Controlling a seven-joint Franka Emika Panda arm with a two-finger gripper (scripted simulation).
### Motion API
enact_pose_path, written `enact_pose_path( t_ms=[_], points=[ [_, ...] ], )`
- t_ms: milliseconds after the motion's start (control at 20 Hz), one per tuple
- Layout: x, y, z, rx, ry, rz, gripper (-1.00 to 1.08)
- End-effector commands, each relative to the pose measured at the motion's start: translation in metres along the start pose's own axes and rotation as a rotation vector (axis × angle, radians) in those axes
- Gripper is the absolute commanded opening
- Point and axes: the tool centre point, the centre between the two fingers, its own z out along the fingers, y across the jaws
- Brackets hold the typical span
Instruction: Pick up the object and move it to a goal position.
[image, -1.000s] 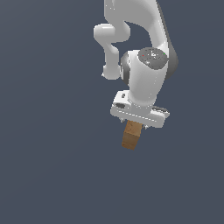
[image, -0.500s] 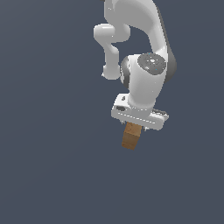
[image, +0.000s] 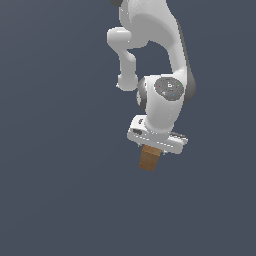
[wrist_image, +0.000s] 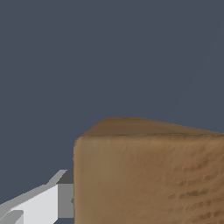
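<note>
Against plain dark grey background, at six o'clock beneath the arm (image: 165, 95): gripper (image: 151, 151) lowered around the block (image: 149, 158), not yet lifted. Pickup not done yet; lifting and carrying to an unseen goal remaining.

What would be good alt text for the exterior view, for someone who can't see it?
A white robot arm reaches down from the top of the frame, and a small brown wooden block sticks out below its hand. Behind them there is only a plain dark blue-grey background; the fingers themselves are hidden from this angle.
</note>
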Motion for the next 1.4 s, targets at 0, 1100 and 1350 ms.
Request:
enact_pose_path(
  t_ms=[0, 1100, 1350],
  points=[
    [0.001, -0.001, 0.001, 0.001, 0.001, 0.0, 1.0],
    [-0.012, 0.004, -0.019, 0.001, 0.0, 0.0, -1.0],
    [-0.028, 0.01, -0.046, 0.0, 0.001, 0.0, -1.0]
  ],
)
